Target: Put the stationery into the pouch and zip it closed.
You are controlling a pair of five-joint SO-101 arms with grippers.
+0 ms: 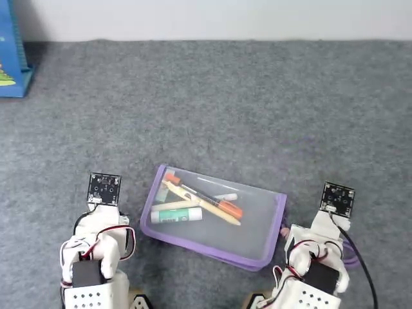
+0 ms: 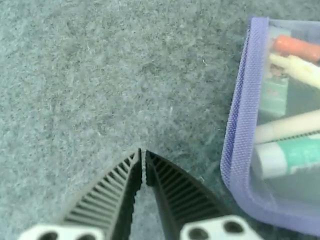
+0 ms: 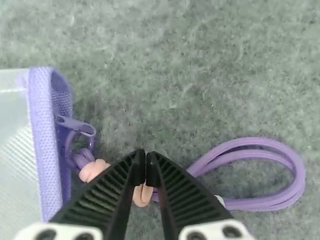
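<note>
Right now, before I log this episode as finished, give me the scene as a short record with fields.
Surface: grey mat
Pouch: clear with purple trim, flat between the arms
Contents: pens, orange marker and glue stick, all inside
Zipper pull: at the pouch's end beside the right gripper
Strap: purple loop lying on the mat
Left gripper: shut, empty, beside the pouch
Right gripper: shut, near a pink bead
Other: blue box, far corner

Grey felt-like mat point(image 1: 257, 96) over the table, blue box point(image 1: 11, 51) at far corner, white wall point(image 1: 225, 18) behind
</note>
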